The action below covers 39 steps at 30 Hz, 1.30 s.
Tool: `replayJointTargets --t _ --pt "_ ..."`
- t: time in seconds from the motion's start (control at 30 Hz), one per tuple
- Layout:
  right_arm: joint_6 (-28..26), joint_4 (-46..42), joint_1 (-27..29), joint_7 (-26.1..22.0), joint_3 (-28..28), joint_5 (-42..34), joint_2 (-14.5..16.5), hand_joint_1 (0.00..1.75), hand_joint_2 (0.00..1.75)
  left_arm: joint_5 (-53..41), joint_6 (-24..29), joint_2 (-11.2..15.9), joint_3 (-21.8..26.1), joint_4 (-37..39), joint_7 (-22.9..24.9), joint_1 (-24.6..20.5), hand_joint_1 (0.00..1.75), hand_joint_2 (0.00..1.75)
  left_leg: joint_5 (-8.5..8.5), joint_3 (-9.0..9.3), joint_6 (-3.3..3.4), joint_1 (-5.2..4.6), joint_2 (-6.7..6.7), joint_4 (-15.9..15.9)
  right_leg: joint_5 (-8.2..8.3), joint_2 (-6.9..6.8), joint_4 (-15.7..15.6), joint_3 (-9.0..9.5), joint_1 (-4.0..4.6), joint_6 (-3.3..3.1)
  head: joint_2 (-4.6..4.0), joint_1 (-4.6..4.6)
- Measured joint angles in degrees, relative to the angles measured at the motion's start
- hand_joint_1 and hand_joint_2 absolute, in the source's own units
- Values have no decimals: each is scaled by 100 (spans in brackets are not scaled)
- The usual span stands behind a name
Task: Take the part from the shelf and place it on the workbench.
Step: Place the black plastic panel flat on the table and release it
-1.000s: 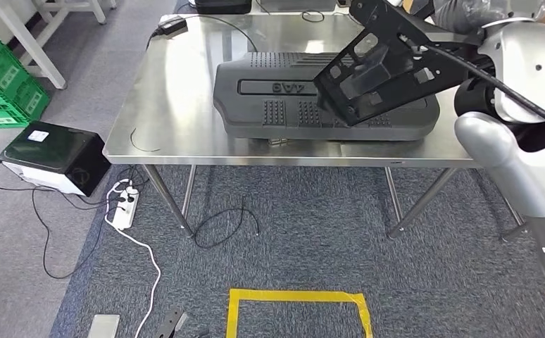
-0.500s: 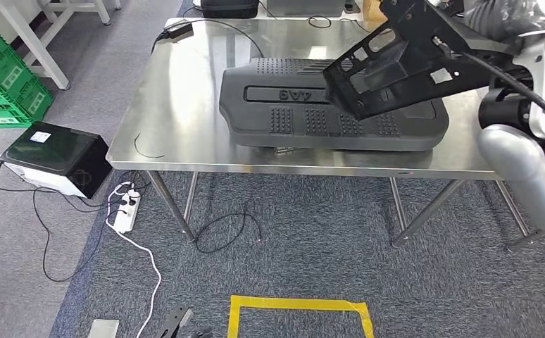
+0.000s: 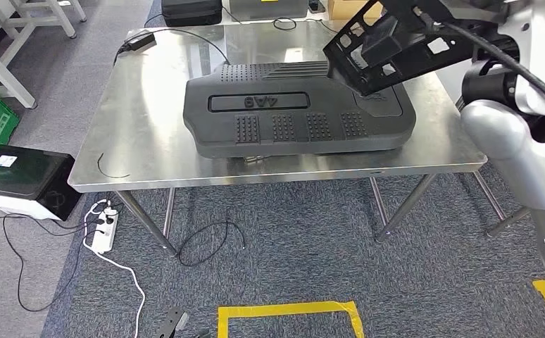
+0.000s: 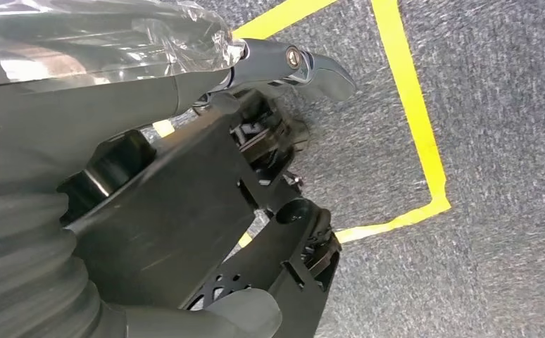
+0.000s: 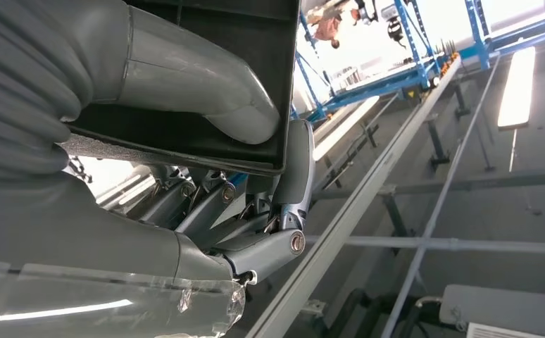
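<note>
Bright even overhead light, white glare on the steel surface (image 3: pixel 150 105) (strongest near its far edge), blown-out ceiling lights (image 5: pixel 520 84), soft close-up wrist foregrounds

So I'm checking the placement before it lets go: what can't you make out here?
- Head view: the right hand's grasp, cut off by the top edge behind the black bracket part.
- Head view: whether the part touches the engine cover on the workbench.
- Left wrist view: the left hand, largely blocked by a dark part.
</note>
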Motion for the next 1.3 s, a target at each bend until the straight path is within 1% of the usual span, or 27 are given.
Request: replayJointTargets --t 0.1,0.17,0.2,0.27,0.3,0.33,0.37,0.43,0.47,0.5,0.57,0.63,0.67,0.7,0.73,0.8,0.83,0.87,0.9,0.97,1.0,1.03,1.13,1.17,1.2,1.23,1.3 --pt "-19 2 -33 -9 7 -52 32 175 175 10 16 -3 1 1 -1 -4 0 175 5 57 35 -9 12 -181 -27 -1 -23 3 -28 86 0 2" --pt "-40 3 -68 -18 9 -69 49 175 175 17 23 -4 4 2 -2 -11 0 175 32 124 71 16 11 -290 -125 -33 121 -52 -36 149 0 23" --pt "-54 4 -84 -22 11 -73 54 175 175 22 26 -7 6 3 -2 -13 0 175 41 158 87 28 11 -331 -240 -46 344 -159 -43 176 0 51" --pt "-73 8 -101 -28 26 -79 62 175 175 28 28 -13 9 3 -2 -11 0 175 28 190 107 27 10 -347 -512 -55 1036 -537 -65 221 0 121" --pt "-78 9 -99 -30 40 -81 65 175 175 28 27 -16 9 3 -2 -8 0 175 10 202 108 29 11 -341 -575 -56 1329 -722 -79 240 0 145" --pt "-79 11 -95 -31 58 -84 67 175 175 28 27 -18 9 3 -2 -5 0 175 -15 220 102 34 11 -331 -530 -60 1446 -828 -94 256 0 169" --pt "-79 13 -94 -32 74 -86 68 175 175 28 27 -19 9 3 -2 -4 0 175 -47 244 90 42 10 -314 -373 -66 1344 -826 -110 271 0 190" --pt "-83 16 -93 -33 90 -87 71 175 175 28 27 -20 9 3 -2 -3 0 175 -134 295 40 62 7 -263 74 -97 654 -561 -127 292 0 230" --pt "-88 18 -100 -36 96 -87 74 175 175 28 27 -20 9 3 -2 -6 0 175 -175 305 7 62 4 -226 213 -109 319 -420 -116 287 0 255" --pt "-95 21 -105 -35 102 -89 78 175 175 26 27 -20 10 3 -2 -7 0 175 -203 305 -24 60 3 -204 272 -115 109 -331 -102 270 0 271" --pt "-108 31 -117 -33 118 -97 83 175 175 15 19 -20 10 3 -2 -8 0 175 -224 303 -76 50 7 -195 236 -102 15 -296 -70 206 0 268" --pt "-116 37 -118 -27 126 -112 85 175 175 -2 8 -20 10 3 3 -11 0 175 -272 320 -137 51 9 -169 219 -88 1 -272 -85 133 0 233" --pt "-119 37 -122 -25 130 -117 89 175 175 -8 3 -20 10 3 6 -18 0 175 -340 292 -168 54 8 -60 211 -87 -15 -248 -95 96 0 208" --pt "-122 38 -124 -23 134 -121 92 175 175 -12 -1 -20 10 3 11 -25 0 175 -465 194 -197 59 4 180 200 -89 -30 -218 -104 59 0 173" --pt "-125 39 -127 -22 143 -122 97 175 175 -13 -4 -20 10 3 17 -29 0 175 -620 31 -217 68 2 527 183 -91 -34 -195 -101 28 0 138" --pt "-129 41 -128 -21 168 -125 106 175 175 -14 -7 -20 9 3 26 -29 0 175 -878 -391 -241 76 3 1284 151 -87 -34 -161 -89 -14 0 75" --pt "-130 43 -128 -20 189 -128 111 175 175 -13 -8 -20 9 3 28 -27 0 175 -874 -523 -242 79 3 1468 137 -78 -34 -143 -84 -22 0 56" --pt "-130 45 -128 -19 209 -132 114 175 175 -13 -9 -20 9 3 28 -28 0 175 -757 -557 -235 79 3 1437 120 -66 -34 -120 -81 -22 0 37" --pt "-130 48 -128 -18 225 -136 117 175 175 -12 -9 -20 9 3 28 -29 0 175 -542 -483 -218 79 2 1184 99 -55 -34 -89 -79 -14 0 17" --pt "-130 51 -133 -15 243 -137 121 175 175 -11 -10 -20 9 4 28 -29 0 175 -86 -200 -159 66 -4 412 51 -34 -27 -36 -66 20 0 -22" --pt "-130 54 -136 -15 249 -139 124 175 175 -11 -10 -20 9 5 29 -29 0 175 27 -85 -130 56 -5 105 32 -25 -24 -26 -58 44 0 -35" --pt "-131 56 -138 -14 256 -141 125 175 175 -11 -10 -20 9 5 30 -29 0 175 62 -25 -106 42 -5 -73 21 -19 -25 -27 -53 70 0 -36" --pt "-132 63 -146 -13 266 -147 127 175 175 -11 -10 -20 9 5 32 -32 0 175 35 22 -41 36 -6 -205 -8 -31 -36 -19 -65 160 0 -14" --pt "-132 64 -154 -12 266 -149 127 175 175 -8 -9 -20 11 6 31 -35 0 175 44 48 -10 47 -10 -240 -60 -42 35 -40 -71 187 0 3" --pt "-131 67 -165 -11 267 -151 127 175 175 -6 -8 -20 14 6 29 -39 0 175 52 75 19 57 -12 -278 -159 -52 211 -116 -76 211 0 30" --pt "-131 71 -174 -9 270 -155 127 175 175 -3 -6 -23 16 6 28 -41 0 175 53 95 42 64 -14 -298 -301 -60 507 -262 -80 229 0 65" --pt "-129 88 -182 -8 286 -167 127 175 175 -1 -5 -31 21 6 26 -42 0 175 34 107 68 64 -15 -297 -572 -63 1233 -671 -82 259 0 134"
